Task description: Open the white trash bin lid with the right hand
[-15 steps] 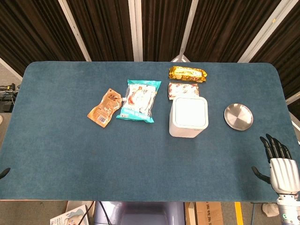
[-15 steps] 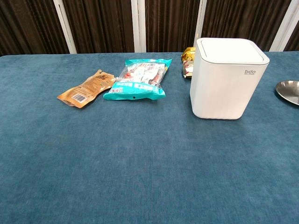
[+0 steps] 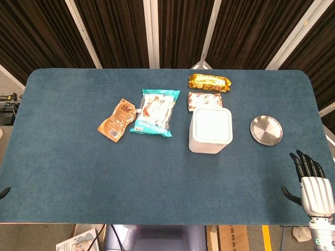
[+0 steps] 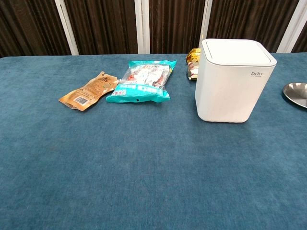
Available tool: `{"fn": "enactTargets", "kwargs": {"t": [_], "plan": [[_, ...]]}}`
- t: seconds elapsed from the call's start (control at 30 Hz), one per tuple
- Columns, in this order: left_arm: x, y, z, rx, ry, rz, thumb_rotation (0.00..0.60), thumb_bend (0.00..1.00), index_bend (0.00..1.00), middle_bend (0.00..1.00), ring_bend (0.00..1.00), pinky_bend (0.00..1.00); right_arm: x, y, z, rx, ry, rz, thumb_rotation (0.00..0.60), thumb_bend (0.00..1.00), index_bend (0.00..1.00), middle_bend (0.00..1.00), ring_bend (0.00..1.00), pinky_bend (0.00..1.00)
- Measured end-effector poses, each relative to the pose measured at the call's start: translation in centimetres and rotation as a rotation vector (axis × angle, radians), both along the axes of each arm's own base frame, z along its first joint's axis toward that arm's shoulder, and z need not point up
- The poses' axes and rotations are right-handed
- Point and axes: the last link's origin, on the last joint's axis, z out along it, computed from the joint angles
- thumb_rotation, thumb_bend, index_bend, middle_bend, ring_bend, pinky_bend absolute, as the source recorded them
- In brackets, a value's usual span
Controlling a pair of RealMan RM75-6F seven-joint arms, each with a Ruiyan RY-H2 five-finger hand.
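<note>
Trash bin (image 3: 210,130) just right of table (image 3: 63,157) centre, lid (image 4: 238,51) closed and untouched; right hand (image 3: 313,188) at 4 o'clock edge, well apart, fingers spread and empty; left hand barely visible, state undeterminable; whole opening step outstanding.

The tabletop (image 4: 144,172) wears matt, napped blue cloth. The bin (image 4: 230,81) is smooth white plastic with a soft sheen. Nearest the right hand (image 3: 314,193), the dish (image 3: 266,129) is brushed metal. The snack packets (image 3: 153,112) are glossy, crinkled film.
</note>
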Motion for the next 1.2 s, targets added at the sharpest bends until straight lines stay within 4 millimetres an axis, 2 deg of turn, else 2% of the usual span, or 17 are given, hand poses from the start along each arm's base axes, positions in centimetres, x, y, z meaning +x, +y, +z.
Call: {"fn": "enactTargets", "kwargs": {"t": [0.33, 0.4, 0.5, 0.57, 0.63, 0.67, 0.73, 0.83, 0.9, 1.03, 1.2], "plan": [[0.1, -0.3, 0.1, 0.001, 0.003, -0.001, 0.600, 0.00, 0.19, 0.11, 0.00, 0.14, 0.1, 0.3, 0.3, -0.005, -0.009, 0.004, 0.600, 0.19, 0.11, 0.09, 0.13, 0.16], [0.2, -0.4, 0.1, 0.003, 0.001, -0.006, 0.600, 0.00, 0.19, 0.11, 0.00, 0.14, 0.1, 0.3, 0.3, -0.004, -0.010, 0.004, 0.600, 0.19, 0.11, 0.13, 0.16, 0.16], [0.2, -0.4, 0.0, 0.001, 0.002, -0.007, 0.600, 0.00, 0.19, 0.11, 0.00, 0.14, 0.2, 0.3, 0.2, -0.004, -0.018, 0.011, 0.600, 0.19, 0.10, 0.26, 0.27, 0.18], [0.2, -0.4, 0.0, -0.002, 0.005, -0.006, 0.600, 0.00, 0.19, 0.11, 0.00, 0.14, 0.3, 0.2, 0.2, -0.005, -0.028, 0.019, 0.600, 0.19, 0.10, 0.38, 0.41, 0.30], [0.2, -0.3, -0.1, -0.005, 0.007, -0.006, 0.600, 0.00, 0.19, 0.11, 0.00, 0.14, 0.5, 0.0, 0.2, -0.005, -0.045, 0.029, 0.600, 0.19, 0.10, 0.54, 0.59, 0.53], [0.3, -0.3, -0.1, -0.006, 0.008, -0.006, 0.600, 0.00, 0.19, 0.11, 0.00, 0.14, 0.5, 0.0, 0.2, -0.005, -0.049, 0.032, 0.600, 0.20, 0.10, 0.60, 0.64, 0.61], [0.3, -0.3, -0.2, -0.006, 0.010, -0.007, 0.600, 0.00, 0.19, 0.11, 0.00, 0.14, 0.7, -0.3, 0.2, 0.002, -0.059, 0.043, 0.600, 0.32, 0.10, 0.73, 0.76, 0.76], [0.4, -0.3, -0.3, -0.009, 0.013, -0.005, 0.600, 0.00, 0.19, 0.11, 0.00, 0.14, 1.2, -1.3, 0.3, 0.035, -0.067, 0.064, 0.600, 0.56, 0.10, 0.83, 0.84, 0.81], [0.5, -0.3, -0.3, -0.009, 0.015, -0.005, 0.600, 0.00, 0.19, 0.11, 0.00, 0.14, 1.8, -2.3, 0.5, 0.060, -0.063, 0.084, 0.600, 0.64, 0.10, 0.86, 0.86, 0.83], [0.6, -0.3, -0.4, -0.009, 0.020, -0.007, 0.600, 0.00, 0.19, 0.11, 0.00, 0.14, 3.8, -4.9, 0.5, 0.123, -0.027, 0.131, 0.600, 0.68, 0.10, 0.86, 0.86, 0.83], [0.5, -0.1, -0.6, -0.015, 0.025, 0.001, 0.600, 0.00, 0.19, 0.11, 0.00, 0.14, 6.4, -7.3, -0.2, 0.223, 0.027, 0.161, 0.600, 0.69, 0.07, 0.86, 0.86, 0.83]]}}
